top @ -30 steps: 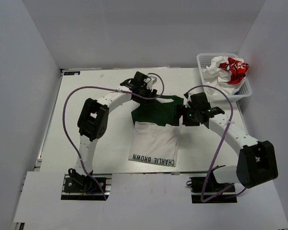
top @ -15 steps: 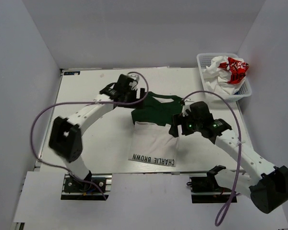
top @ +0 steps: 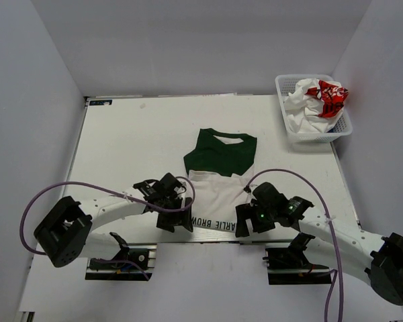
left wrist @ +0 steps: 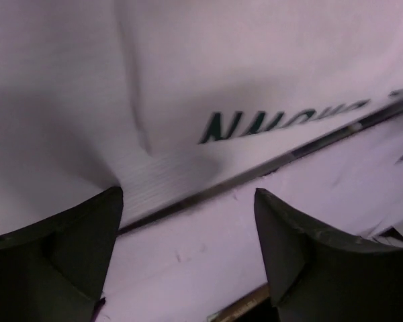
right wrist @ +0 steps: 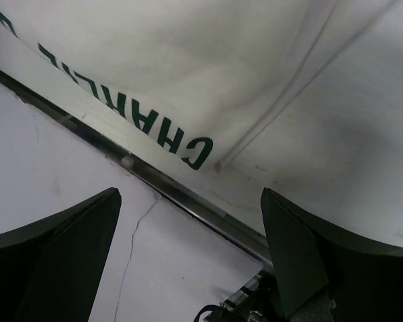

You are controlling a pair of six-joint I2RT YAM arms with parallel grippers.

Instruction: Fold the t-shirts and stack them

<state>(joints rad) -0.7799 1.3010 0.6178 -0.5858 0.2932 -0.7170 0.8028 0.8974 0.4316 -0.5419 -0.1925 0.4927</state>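
The off-white t-shirt (top: 218, 184) with dark green collar and sleeves lies folded into a narrow panel in the middle of the table, its lettered hem at the near edge. My left gripper (top: 179, 220) hovers open at the hem's left corner, my right gripper (top: 244, 221) open at the right corner. In the left wrist view the open gripper (left wrist: 188, 248) holds nothing, with green lettering (left wrist: 275, 121) on the cloth beyond it. In the right wrist view the gripper (right wrist: 191, 248) is equally wide and empty below the printed hem (right wrist: 154, 127). A white t-shirt with red print (top: 320, 96) is crumpled in the basket.
The white plastic basket (top: 290, 131) stands at the table's back right corner. The metal front edge of the table (right wrist: 188, 198) runs just under both grippers. White walls close in the table on the left, back and right.
Both arms have swung back from the shirt's green upper part to its hem at the near edge. The left gripper has opened wider; the right stayed open.
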